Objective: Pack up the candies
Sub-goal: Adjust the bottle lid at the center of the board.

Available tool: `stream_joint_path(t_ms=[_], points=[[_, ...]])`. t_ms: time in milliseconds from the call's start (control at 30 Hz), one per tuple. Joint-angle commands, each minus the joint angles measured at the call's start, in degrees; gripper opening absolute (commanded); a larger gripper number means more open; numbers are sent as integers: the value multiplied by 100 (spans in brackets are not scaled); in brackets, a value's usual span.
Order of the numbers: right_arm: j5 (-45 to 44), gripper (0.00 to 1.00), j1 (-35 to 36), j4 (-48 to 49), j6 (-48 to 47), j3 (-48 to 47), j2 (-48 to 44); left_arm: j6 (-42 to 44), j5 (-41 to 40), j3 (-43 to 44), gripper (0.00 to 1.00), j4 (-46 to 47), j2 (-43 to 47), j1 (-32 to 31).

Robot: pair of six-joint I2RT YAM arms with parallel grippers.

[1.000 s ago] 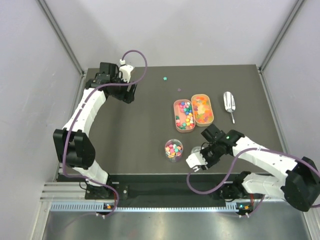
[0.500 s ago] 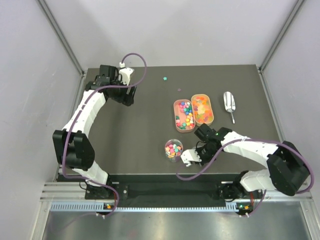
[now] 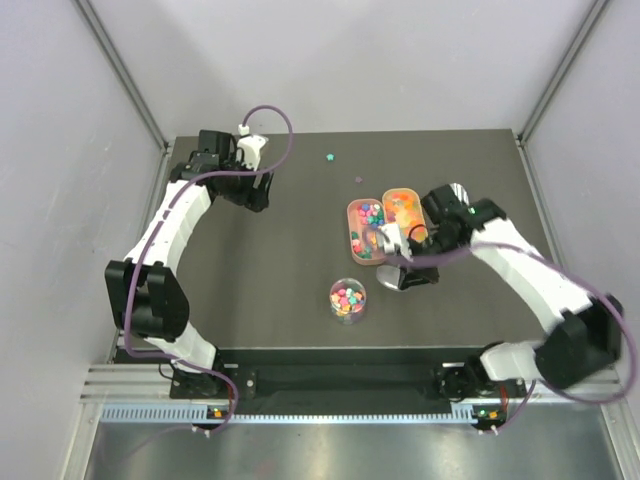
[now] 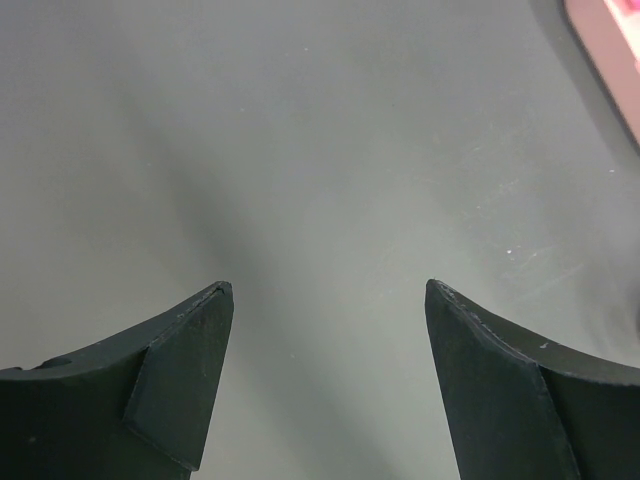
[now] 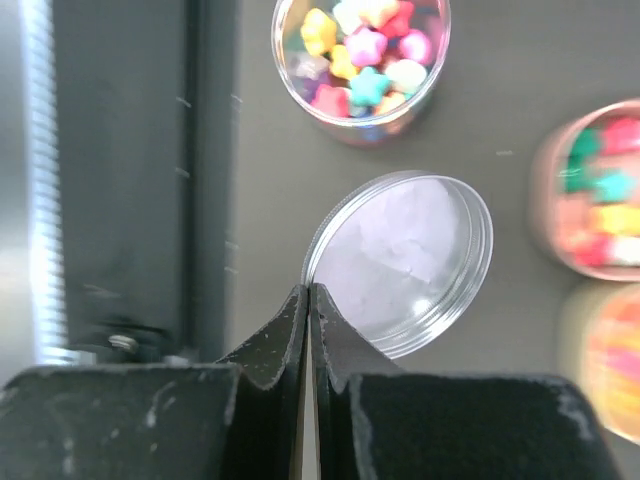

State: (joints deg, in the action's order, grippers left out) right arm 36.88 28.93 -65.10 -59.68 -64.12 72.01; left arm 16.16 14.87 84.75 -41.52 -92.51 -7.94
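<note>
The candies [image 3: 347, 296] fill a small clear round jar [image 5: 362, 55] near the table's front; it stands open. More candies lie in a pink tray [image 3: 366, 228] and an orange-filled tray [image 3: 404, 207]. My right gripper [image 5: 309, 291] is shut on the rim of the jar's clear round lid [image 5: 405, 260], held above the table between the jar and the trays. In the top view this gripper [image 3: 390, 255] is at the trays' near end. My left gripper [image 4: 328, 290] is open and empty over bare table at the far left [image 3: 252, 186].
A metal scoop [image 3: 458, 203] lies right of the trays, partly behind my right arm. Two stray candies [image 3: 329, 156] lie at the back. A pink tray corner [image 4: 610, 40] shows in the left wrist view. The table's front rail [image 5: 110, 200] is close.
My right arm has swung from the front edge beside the jar back towards the trays, lifting the lid off the table. The left arm has barely moved.
</note>
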Motion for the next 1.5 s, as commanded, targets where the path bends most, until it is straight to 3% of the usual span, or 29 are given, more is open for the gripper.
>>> stream_joint_path(t_ms=[0, 100, 200, 467, 567, 767, 867, 1000, 1100, 1133, 1167, 1267, 1333, 1467], points=[[2373, 2, -1158, -1936, 153, -382, 1665, -131, 340, 191, 82, 205, -65, 30], [3104, 1, -1512, -1954, 124, -470, 2080, -131, 341, 252, 82, 197, -153, 30], [3272, 1, -1469, -1945, 184, -523, 2510, -122, 341, 287, 82, 162, -206, 30], [3089, 4, -2021, -1927, 316, -452, 3678, -105, 341, 244, 82, 144, -294, 21], [2685, 28, -2486, -1936, 526, -645, 4196, -122, 384, 217, 82, 179, -338, 21], [2666, 36, -4111, -1936, 851, -1909, 4049, -140, 411, 261, 83, 205, -399, 12], [2342, 36, -4273, -1936, 880, -2622, 3805, -166, 438, 288, 83, 240, -452, -14], [1186, 33, -3721, -1875, -58, -2546, 2909, -114, 402, 358, 83, 223, -514, -40], [70, 28, -2833, -482, -202, -1169, 1548, -61, 131, 349, 82, 249, -514, -49], [-144, 27, -2553, -60, -245, -260, 1153, -43, -27, 349, 82, 267, -514, -49], [-268, 26, -2219, 676, -568, 167, 401, -26, -115, 323, 82, 293, -505, -49], [-393, 26, -1822, 1516, -1174, 1479, -692, -34, -291, 323, 82, 337, -505, -49], [-304, 31, -1628, 1798, -1458, 1918, -959, -87, -318, 305, 82, 364, -496, -49], [-454, 29, -943, 1756, -1616, 1938, -681, -87, -292, 279, 82, 355, -444, -49]])
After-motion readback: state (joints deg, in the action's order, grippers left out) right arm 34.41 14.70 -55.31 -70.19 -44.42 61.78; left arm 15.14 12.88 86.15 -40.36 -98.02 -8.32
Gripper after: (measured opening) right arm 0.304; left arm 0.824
